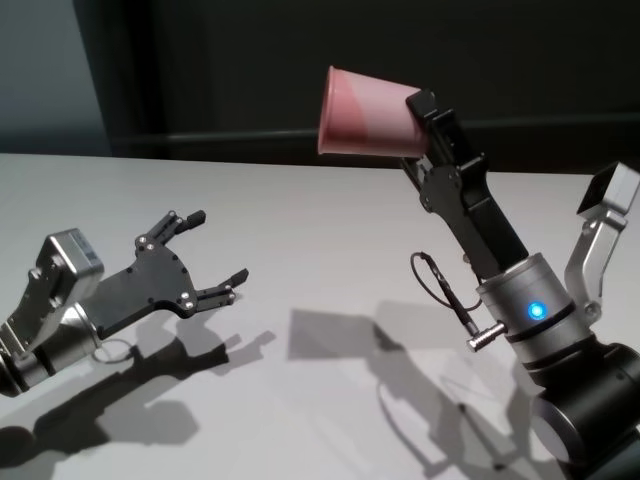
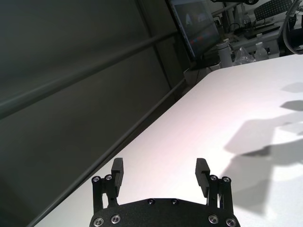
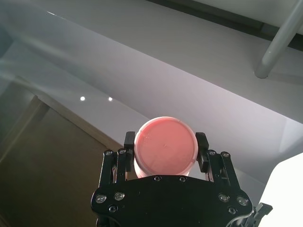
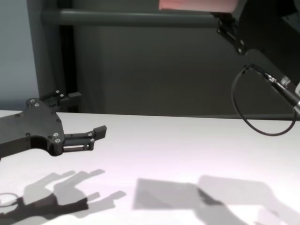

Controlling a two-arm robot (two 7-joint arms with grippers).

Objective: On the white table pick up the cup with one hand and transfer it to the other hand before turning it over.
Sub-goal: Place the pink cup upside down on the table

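The salmon-pink cup (image 1: pixel 365 112) hangs high above the white table (image 1: pixel 330 230), tipped on its side with its wide mouth toward my left. My right gripper (image 1: pixel 418 125) is shut on its narrow base end. The right wrist view shows the cup's flat base (image 3: pixel 164 152) filling the space between the right gripper's (image 3: pixel 165 142) two fingers. In the chest view only the lower edge of the cup (image 4: pixel 197 4) shows. My left gripper (image 1: pixel 215 250) hovers low over the table's left side, open and empty, pointing toward the right arm; it also shows as left gripper (image 2: pixel 160 169) and left gripper (image 4: pixel 87 114).
A black cable loop (image 1: pixel 440 285) hangs from the right forearm. A dark wall with a horizontal rail (image 4: pixel 131 18) stands behind the table's far edge. Beyond one end of the table are a monitor (image 2: pixel 196 23) and bottles (image 2: pixel 222 49).
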